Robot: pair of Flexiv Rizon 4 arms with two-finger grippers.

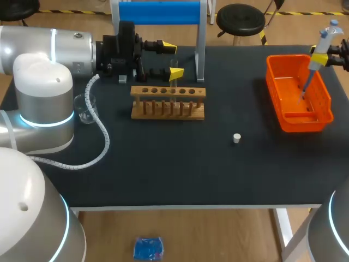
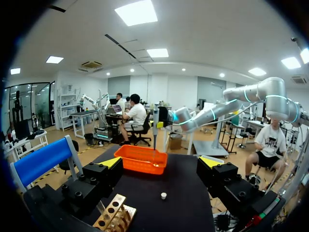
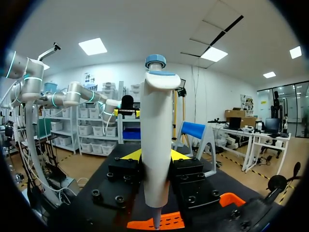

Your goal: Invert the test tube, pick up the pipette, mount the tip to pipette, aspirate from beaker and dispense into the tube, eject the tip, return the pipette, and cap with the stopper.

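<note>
Orange basket (image 1: 271, 82) sits at the far-right corner of the worktop (image 1: 163, 174). The pipette (image 1: 323, 42) hangs tilted over it, lower end pointing into the basket's inside. The right gripper (image 3: 154, 155) is clenched on the pipette body from both sides.

The left gripper (image 1: 170, 60) is near the far edge, left of middle, just above the wooden rack (image 1: 168, 102), with jaws released and wide apart.

A clear test tube (image 1: 173, 76) shows faintly, standing in the rack by the nearer yellow tip; contact cannot be told.

The beaker (image 1: 85, 108) is near the left edge, beside the left arm. The white stopper (image 1: 236, 138) lies alone, between rack and basket.
</note>
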